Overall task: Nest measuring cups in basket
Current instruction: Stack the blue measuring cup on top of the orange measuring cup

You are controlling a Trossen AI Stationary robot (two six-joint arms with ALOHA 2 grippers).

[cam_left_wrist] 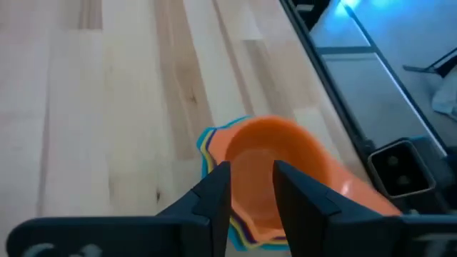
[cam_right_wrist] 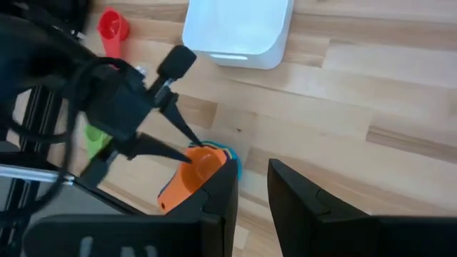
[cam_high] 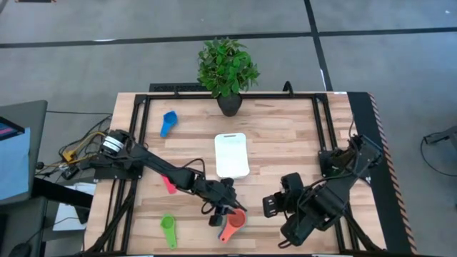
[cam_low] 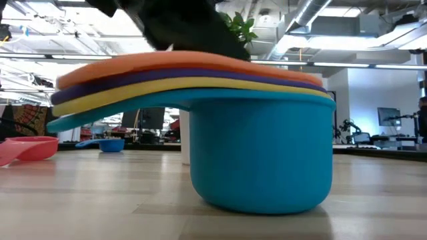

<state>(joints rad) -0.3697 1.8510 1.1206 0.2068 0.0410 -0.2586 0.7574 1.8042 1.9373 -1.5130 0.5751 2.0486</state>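
Note:
A nested stack of measuring cups stands on its teal bottom cup near the table's near edge, with yellow, purple and orange cups inside it and the orange one on top. My left gripper is low over the stack and open. One finger is at the orange rim and the other is over the bowl. My right gripper hovers open to the right of the stack. The white basket lies at mid-table. Blue, pink and green cups lie loose on the table. My left gripper comes slanting down from the table's left onto the orange cup's rim, on the side away from its handle. One finger is at the rim's outer edge and the other is over the bowl. I cannot tell whether either finger touches it.
A potted plant stands at the far edge behind the basket. A black frame rail runs along the table's sides. Bare wood lies between the basket and the stack, where only my left gripper is close.

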